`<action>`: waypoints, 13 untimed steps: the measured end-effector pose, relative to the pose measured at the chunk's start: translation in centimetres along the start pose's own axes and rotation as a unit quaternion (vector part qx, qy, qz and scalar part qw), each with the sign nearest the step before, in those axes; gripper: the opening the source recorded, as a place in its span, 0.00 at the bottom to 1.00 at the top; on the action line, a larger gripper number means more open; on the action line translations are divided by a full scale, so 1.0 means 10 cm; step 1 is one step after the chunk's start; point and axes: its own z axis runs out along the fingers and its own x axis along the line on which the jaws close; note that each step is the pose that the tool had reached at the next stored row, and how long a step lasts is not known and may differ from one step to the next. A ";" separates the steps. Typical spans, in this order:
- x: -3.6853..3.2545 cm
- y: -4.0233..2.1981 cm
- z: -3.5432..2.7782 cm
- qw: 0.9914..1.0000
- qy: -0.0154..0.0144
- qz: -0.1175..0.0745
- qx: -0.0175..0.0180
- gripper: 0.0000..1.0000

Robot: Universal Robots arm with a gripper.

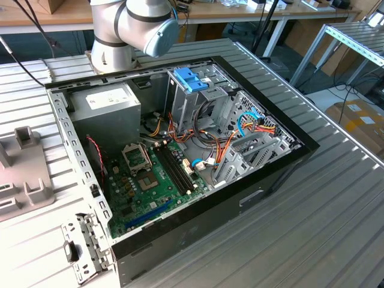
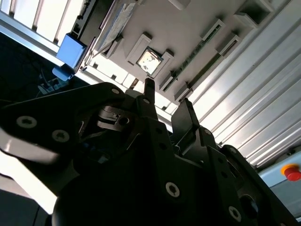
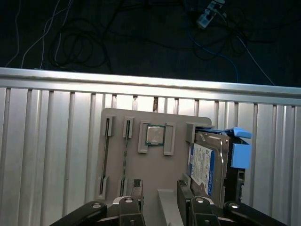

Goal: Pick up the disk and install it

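Observation:
The disk is a silver-grey drive with a white and blue label. It stands on edge in a slot of a grey holder tray, with blue tabs on its outer side. My gripper hovers over the tray's middle, open, with nothing between its black fingers. The disk sits off to one side of the fingers, apart from them. In the second wrist view the gripper points at the same tray, and the disk and a blue tab show beyond it.
An open computer case lies on the ribbed metal table, with a motherboard, a grey power-supply box and a metal cage with light-blue handles inside. A processor chip rests in the tray. Cables hang beyond the table edge.

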 end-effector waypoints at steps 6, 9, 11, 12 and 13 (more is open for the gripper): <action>-0.029 -0.002 0.003 1.000 0.000 0.000 0.000 0.42; -0.036 -0.002 0.005 1.000 0.000 0.000 0.000 0.42; -0.040 -0.003 0.006 1.000 0.000 0.000 0.000 0.42; -0.041 -0.003 0.008 1.000 0.000 0.000 0.000 0.42; -0.042 -0.003 0.010 1.000 0.000 0.000 0.000 0.42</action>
